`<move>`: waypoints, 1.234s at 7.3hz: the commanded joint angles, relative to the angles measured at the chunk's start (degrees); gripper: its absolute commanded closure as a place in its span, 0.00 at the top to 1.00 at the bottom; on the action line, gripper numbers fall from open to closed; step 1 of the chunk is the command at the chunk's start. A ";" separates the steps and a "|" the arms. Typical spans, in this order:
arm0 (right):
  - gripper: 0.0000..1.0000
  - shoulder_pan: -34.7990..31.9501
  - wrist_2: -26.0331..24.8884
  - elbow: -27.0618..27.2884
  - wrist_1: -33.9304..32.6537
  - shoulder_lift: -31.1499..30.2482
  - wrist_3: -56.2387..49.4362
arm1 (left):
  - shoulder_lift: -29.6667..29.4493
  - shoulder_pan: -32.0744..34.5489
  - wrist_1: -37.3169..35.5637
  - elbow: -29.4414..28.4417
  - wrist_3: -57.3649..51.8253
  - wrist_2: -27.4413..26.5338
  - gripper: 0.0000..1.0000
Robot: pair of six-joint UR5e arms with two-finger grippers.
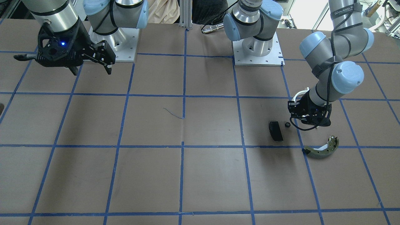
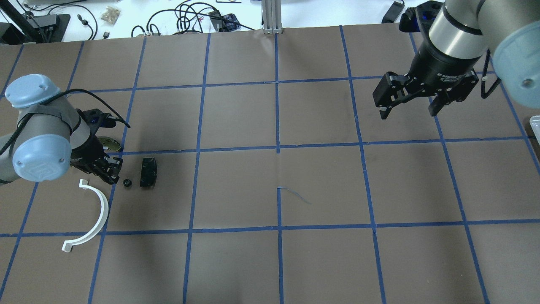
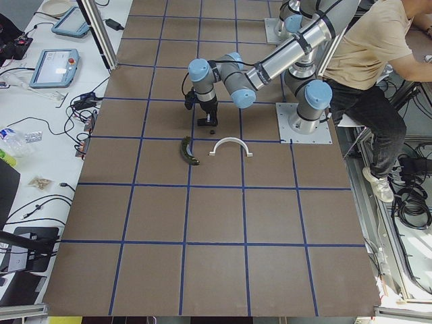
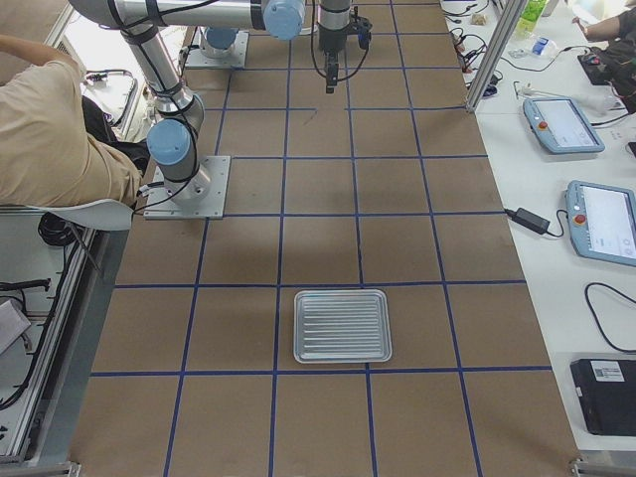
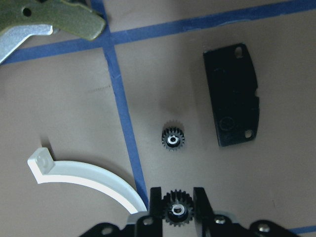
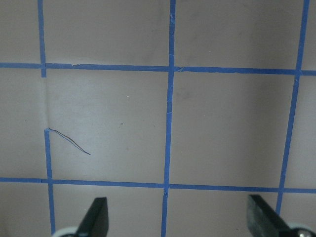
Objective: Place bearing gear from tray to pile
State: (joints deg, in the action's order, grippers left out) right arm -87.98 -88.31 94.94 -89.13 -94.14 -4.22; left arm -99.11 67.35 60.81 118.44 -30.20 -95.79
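My left gripper (image 5: pixel 177 211) is shut on a small black bearing gear, held low over the table; it also shows in the overhead view (image 2: pixel 113 174). A second black gear (image 5: pixel 172 139) lies on the table just ahead of it, also seen from overhead (image 2: pixel 126 182). Around it lies the pile: a black brake pad (image 5: pixel 232 96), a white half-ring (image 5: pixel 84 173) and an olive-green brake shoe (image 5: pixel 64 22). My right gripper (image 2: pixel 408 113) is open and empty, high over the far side. The tray (image 4: pixel 342 325) looks empty.
The brown table top (image 2: pixel 278 185) carries a grid of blue tape. A person in a beige shirt (image 3: pixel 378 40) sits behind the robot's bases. Tablets and cables (image 4: pixel 561 124) lie on the white bench along the table's far edge.
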 commanded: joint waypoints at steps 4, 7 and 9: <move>1.00 0.00 -0.63 0.07 0.01 0.01 0.00 | -0.91 -0.64 -1.74 4.32 0.31 1.05 0.00; 1.00 0.00 -0.72 0.15 -0.08 0.01 -0.09 | -1.00 -0.56 -4.04 4.87 -0.21 0.70 0.99; 1.00 0.00 -0.63 0.07 0.01 -0.08 0.00 | -1.00 -0.56 -4.04 4.25 0.22 0.87 1.00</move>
State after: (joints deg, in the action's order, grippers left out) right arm -87.98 -88.97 95.05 -89.15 -94.14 -4.28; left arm -100.14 66.80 56.81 123.03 -30.27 -95.09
